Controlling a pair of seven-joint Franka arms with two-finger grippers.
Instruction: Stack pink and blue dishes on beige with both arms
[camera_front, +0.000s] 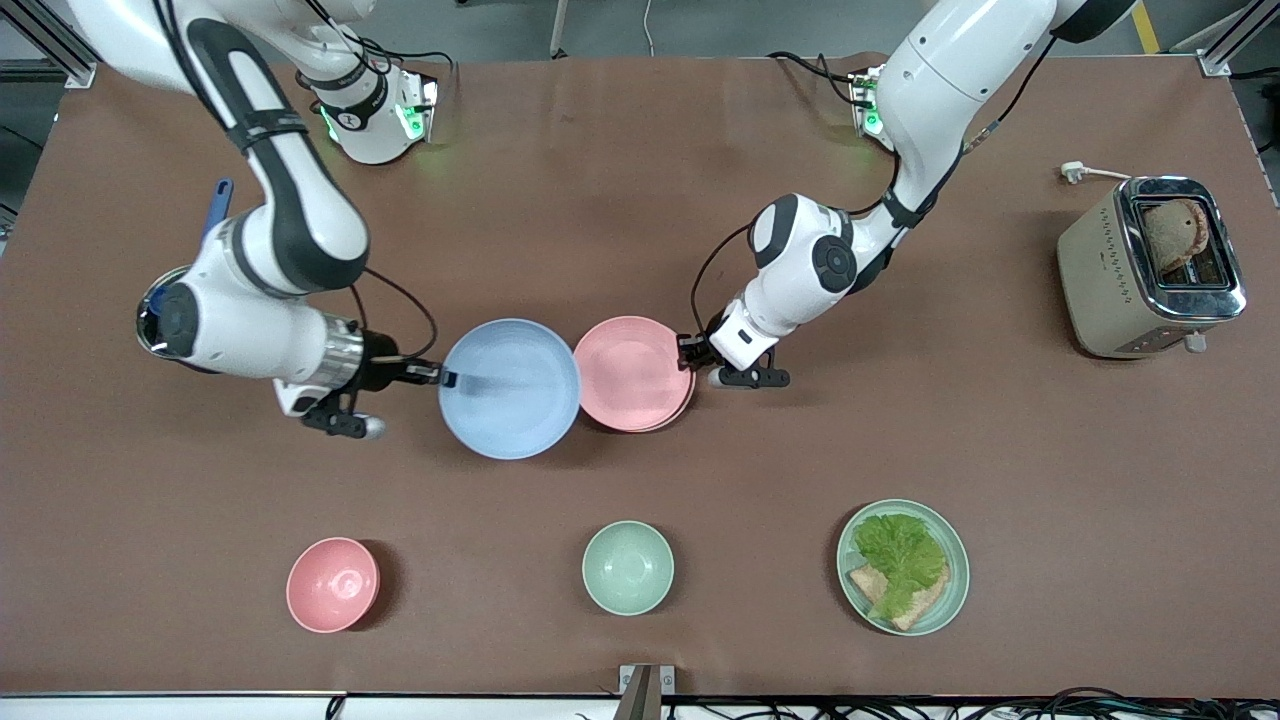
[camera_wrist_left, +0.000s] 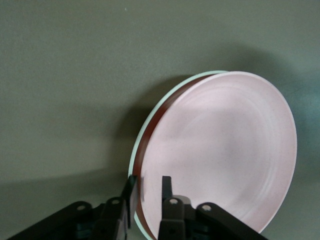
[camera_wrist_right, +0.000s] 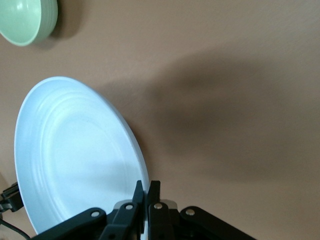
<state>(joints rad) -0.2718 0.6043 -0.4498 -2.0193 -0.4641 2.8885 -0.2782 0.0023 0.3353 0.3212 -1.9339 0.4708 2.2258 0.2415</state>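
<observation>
The light blue plate (camera_front: 510, 388) (camera_wrist_right: 75, 160) hangs tilted a little above the table, right beside the pink plate. My right gripper (camera_front: 440, 377) (camera_wrist_right: 148, 192) is shut on the blue plate's rim at the end toward the right arm. The pale pink plate (camera_front: 632, 372) (camera_wrist_left: 225, 150) lies on the beige plate, of which only a thin rim (camera_front: 664, 423) (camera_wrist_left: 136, 152) shows. My left gripper (camera_front: 688, 352) (camera_wrist_left: 149, 192) is at the stack's edge toward the left arm. It is open, with one finger outside both rims and the other over the pink plate.
Nearer the front camera stand a pink bowl (camera_front: 333, 585), a pale green bowl (camera_front: 627, 567) (camera_wrist_right: 25, 20), and a green plate (camera_front: 958, 575) with lettuce and bread. A toaster (camera_front: 1100, 270) with bread in it stands at the left arm's end.
</observation>
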